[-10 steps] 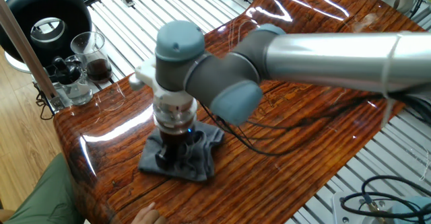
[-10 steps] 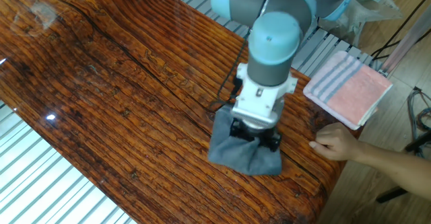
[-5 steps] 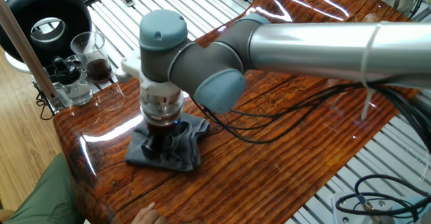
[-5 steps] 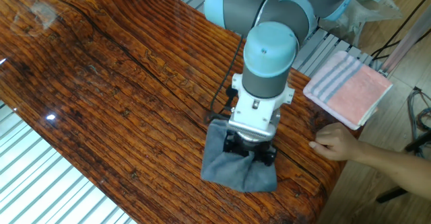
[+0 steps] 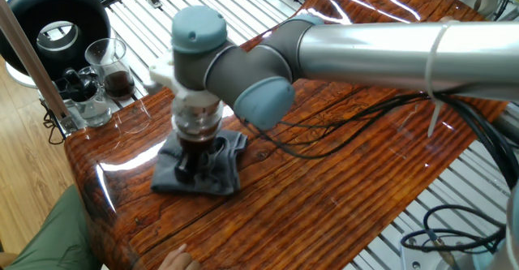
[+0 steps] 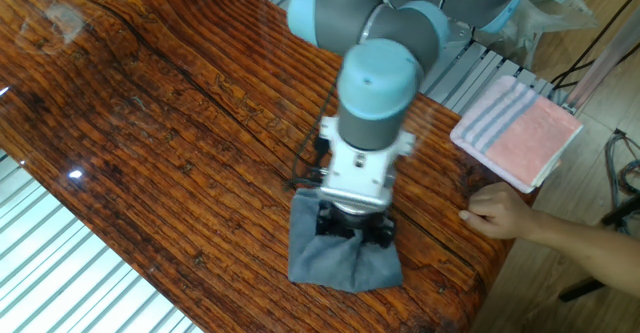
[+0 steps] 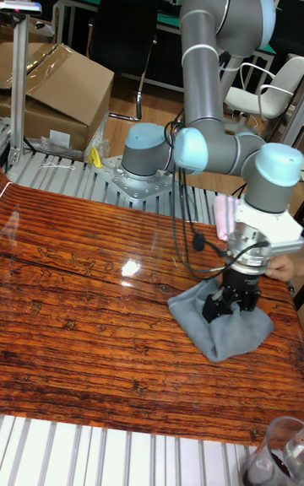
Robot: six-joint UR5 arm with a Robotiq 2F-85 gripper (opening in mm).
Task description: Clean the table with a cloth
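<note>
The claw (image 6: pixel 353 228) pointed straight down into the bunched blue-grey cloth (image 6: pixel 342 257) and pressed it against the glossy desk (image 6: pixel 150 123) near one end. Its fingers were clenched on the fabric. A person's hand (image 6: pixel 500 213) rested nearby.

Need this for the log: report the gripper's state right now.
Gripper: pressed down into the cloth on the table; it is shut on the bunched fabric.

No text, label or number can be read.
</note>
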